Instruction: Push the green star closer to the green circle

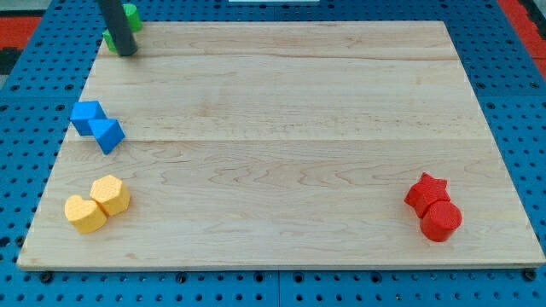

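Two green blocks sit at the board's top left corner, mostly hidden behind my rod. One green piece (130, 17) shows to the right of the rod and another green piece (109, 39) shows at its left, lower down. The lower left one is the star and the right one the circle. My tip (125, 53) rests on the board just below and between them, touching or nearly touching the lower green piece.
Two blue blocks (97, 125) lie together at the left edge. A yellow hexagon (111, 194) and a yellow heart (84, 213) sit at the bottom left. A red star (426, 193) and a red cylinder (441, 220) sit at the bottom right.
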Tool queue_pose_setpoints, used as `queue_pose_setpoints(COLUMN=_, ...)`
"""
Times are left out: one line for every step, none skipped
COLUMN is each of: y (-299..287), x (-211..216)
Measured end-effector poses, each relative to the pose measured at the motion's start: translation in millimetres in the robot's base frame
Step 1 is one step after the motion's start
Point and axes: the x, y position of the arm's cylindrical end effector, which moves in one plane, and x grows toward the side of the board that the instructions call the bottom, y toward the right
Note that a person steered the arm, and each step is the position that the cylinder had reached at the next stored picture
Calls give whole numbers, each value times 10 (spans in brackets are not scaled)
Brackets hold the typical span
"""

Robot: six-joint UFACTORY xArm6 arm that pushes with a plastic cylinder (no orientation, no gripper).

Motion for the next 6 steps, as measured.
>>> queue_pose_setpoints(y=375, x=44)
queue_pose_setpoints(y=639, x=-433)
queue_pose_setpoints(y=437, x=-350)
queue_pose_setpoints(y=-84, x=86)
queue_pose_setpoints(y=-445, x=88)
queue_pose_setpoints(y=-812, x=103)
